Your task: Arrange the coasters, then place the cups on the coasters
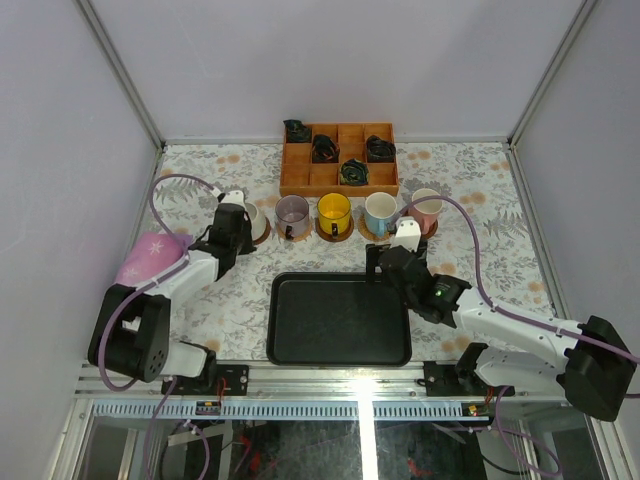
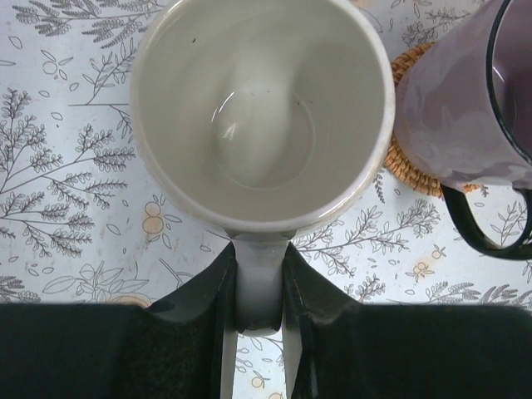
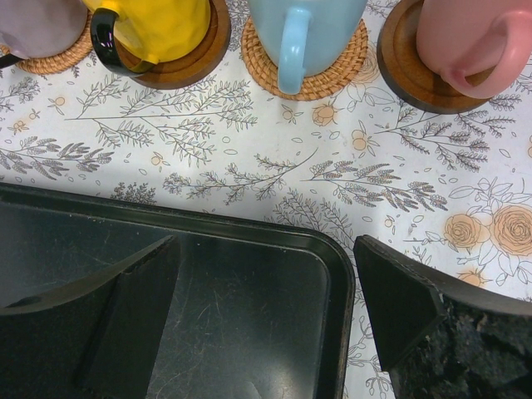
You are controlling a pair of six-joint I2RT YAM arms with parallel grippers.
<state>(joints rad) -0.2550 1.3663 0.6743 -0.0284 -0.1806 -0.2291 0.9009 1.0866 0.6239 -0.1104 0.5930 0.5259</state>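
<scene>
Left wrist view: cream-white cup, seen from above, at the left end of the row, its handle clenched between the fingers of the left tool. Just beside it on the right, the mauve cup stands on a woven tan coaster. Further right along the row: yellow cup on a dark coaster, light blue cup on a second woven coaster, pink cup on an outer dark coaster. Under the cream-white cup is a dark coaster. Right tool hangs released, jaws wide apart, over a corner of the black tray. Behind the row, on the floral desk, a wooden compartment box
</scene>
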